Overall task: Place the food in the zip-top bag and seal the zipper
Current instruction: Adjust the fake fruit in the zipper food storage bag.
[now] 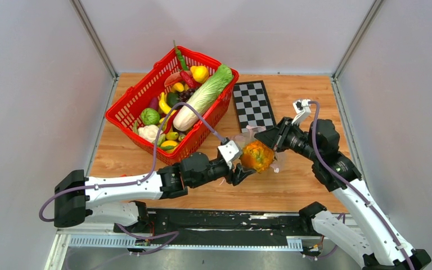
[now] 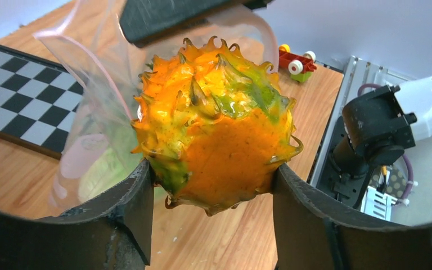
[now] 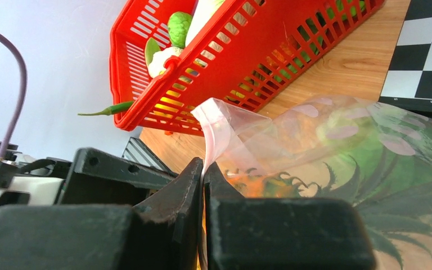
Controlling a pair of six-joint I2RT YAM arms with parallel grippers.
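The left gripper [image 2: 211,188] has its two dark fingers [image 2: 138,197] closed against the flanks of the spiky orange fruit [image 2: 219,118], one on either side, so the fruit sticks out past the fingertips. Straight ahead of those fingertips the zip-top bag [image 2: 90,84] stands open. Its mouth faces the left arm and its body runs away across the table toward the checkerboard [image 1: 253,104]. Just above the fruit, the right gripper [image 3: 203,174] has its jaws pressed together on the upper lip of the bag, pinching the pale pink zipper [image 3: 211,135] and holding the mouth up. Through the film below those fingers the fruit's orange shows, so it looks to be at the lip, perhaps partly past it; how deep cannot be told. A green leafy piece [image 3: 394,185] lies further inside. The move ahead, I judge, runs along the left gripper's reach, into the bag. The red basket [image 1: 129,115] with the other food stands well apart, to the left.
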